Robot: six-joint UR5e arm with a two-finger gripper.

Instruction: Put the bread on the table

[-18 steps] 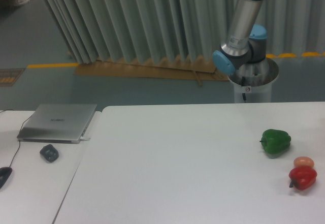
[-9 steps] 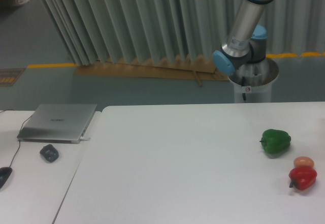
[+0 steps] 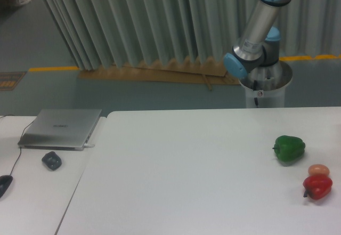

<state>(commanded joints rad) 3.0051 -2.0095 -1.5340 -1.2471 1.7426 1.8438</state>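
On the white table point(image 3: 176, 176) there are three items, all near the right edge: one green pepper point(image 3: 289, 148), one red pepper point(image 3: 317, 186), and one small orange-tan ball point(image 3: 318, 169) touching the red pepper's far side. No bread roll shows anywhere, so its place and long axis cannot be told. The robot arm point(image 3: 259, 32) rises behind the far right of the table and leaves the top edge; its fingers are out of view. On a smaller table at left lie one closed laptop point(image 3: 60, 128) and two dark mice point(image 3: 51, 160).
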